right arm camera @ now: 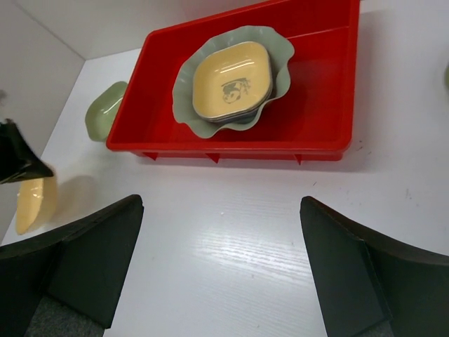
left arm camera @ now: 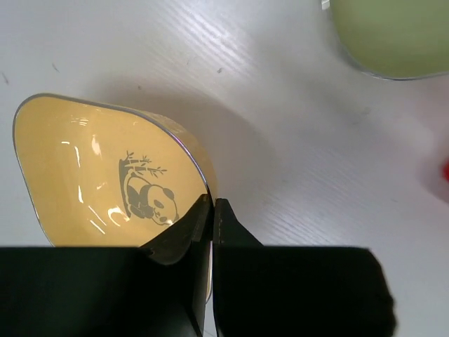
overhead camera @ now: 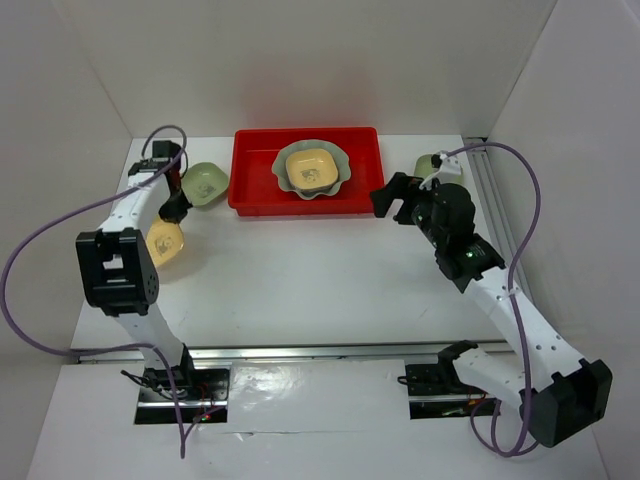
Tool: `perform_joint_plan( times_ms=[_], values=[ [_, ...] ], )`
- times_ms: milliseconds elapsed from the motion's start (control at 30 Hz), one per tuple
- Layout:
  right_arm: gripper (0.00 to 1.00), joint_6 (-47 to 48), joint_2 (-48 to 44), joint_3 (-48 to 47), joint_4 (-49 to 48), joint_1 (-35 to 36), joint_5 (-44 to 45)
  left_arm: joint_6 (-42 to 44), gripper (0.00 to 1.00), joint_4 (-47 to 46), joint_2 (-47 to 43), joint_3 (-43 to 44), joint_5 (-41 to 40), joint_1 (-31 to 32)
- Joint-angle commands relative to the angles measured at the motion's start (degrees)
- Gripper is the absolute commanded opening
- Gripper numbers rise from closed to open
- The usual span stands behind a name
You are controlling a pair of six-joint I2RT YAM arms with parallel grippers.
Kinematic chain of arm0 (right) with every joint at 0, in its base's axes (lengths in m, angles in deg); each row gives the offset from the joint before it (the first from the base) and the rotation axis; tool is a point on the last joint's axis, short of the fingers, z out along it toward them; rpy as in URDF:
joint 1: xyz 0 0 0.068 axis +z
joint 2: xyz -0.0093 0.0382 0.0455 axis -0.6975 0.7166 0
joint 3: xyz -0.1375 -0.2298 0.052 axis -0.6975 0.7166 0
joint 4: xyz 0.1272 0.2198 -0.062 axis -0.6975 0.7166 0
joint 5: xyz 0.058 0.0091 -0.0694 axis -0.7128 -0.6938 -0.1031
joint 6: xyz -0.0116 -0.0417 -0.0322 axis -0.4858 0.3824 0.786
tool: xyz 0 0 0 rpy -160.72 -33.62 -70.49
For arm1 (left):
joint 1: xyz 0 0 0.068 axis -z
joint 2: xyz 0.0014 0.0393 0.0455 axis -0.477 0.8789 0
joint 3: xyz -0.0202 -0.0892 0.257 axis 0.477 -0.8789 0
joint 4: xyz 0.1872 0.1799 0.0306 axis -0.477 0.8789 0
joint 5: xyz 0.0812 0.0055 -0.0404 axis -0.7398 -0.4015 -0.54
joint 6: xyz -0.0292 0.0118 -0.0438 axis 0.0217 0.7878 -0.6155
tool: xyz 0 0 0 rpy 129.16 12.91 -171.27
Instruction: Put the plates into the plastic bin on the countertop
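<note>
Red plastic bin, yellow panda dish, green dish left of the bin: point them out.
Red rectangular plastic bin (overhead camera: 250, 175): top external view, bare left floor.
Yellow rounded-square panda dish (left arm camera: 91, 175): left wrist view, inner floor.
Green rounded-square dish (overhead camera: 205, 184): top external view, centre.

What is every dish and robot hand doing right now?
Red rectangular plastic bin: on the white counter, holding dishes.
Large pale-green scalloped plate: flat in the bin.
Yellow square dish: stacked on that plate.
Yellow panda dish: rim pinched, outside the bin.
Left gripper: shut on the panda dish.
Right gripper: open, empty.
Small green dish left of bin: on the counter.
Pale-green dish by right arm: on counter, partly hidden.
</note>
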Motion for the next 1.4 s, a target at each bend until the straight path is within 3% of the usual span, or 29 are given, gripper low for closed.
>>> perform_joint_plan(
  times_ms=[0, 267, 400, 567, 833, 1200, 1300, 1333, 1367],
  values=[
    [1.0, 0.0, 1.7, -2.1, 0.9, -2.4, 3.0, -1.2, 0.0, 3.7, -8.9, 9.2, 2.9, 2.4],
    [1.0, -4.4, 4.6, 2.2, -4.8, -9.3, 11.7, -1.7, 0.0, 4.3, 0.5, 30.3, 15.7, 15.5],
    [1.0, -4.9, 11.8, 0.6, -5.3, -14.7, 10.3, -3.0, 0.0, 0.8, 10.3, 41.4, 15.7, 24.4],
    [1.0, -5.5, 12.9, 1.2, -7.1, -17.4, 9.8, -2.6, 0.0, -4.6, 23.0, 54.5, 14.4, 29.4],
    [1.0, -3.4, 15.6, 0.3, -6.8, -17.4, 11.2, -7.1, 0.0, -21.5, 25.6, 50.8, 21.2, 29.4],
    [1.0, -2.9, 21.1, -1.4, -8.2, -18.0, 11.3, -10.3, 0.02, -28.0, 30.4, 54.3, 23.8, 29.2],
    [1.0, -2.9, 23.5, -1.4, -9.5, -19.3, 12.4, -11.9, 0.09, -28.0, 32.9, 54.8, 26.1, 27.8],
    [1.0, -2.9, 24.2, -1.9, -10.3, -20.0, 12.4, -12.7, 0.26, -28.5, 32.9, 54.8, 26.9, 27.8],
    [1.0, -2.9, 25.0, -2.0, -11.0, -20.0, 12.4, -12.7, 0.34, -28.5, 33.5, 54.3, 26.9, 27.8]
  ],
)
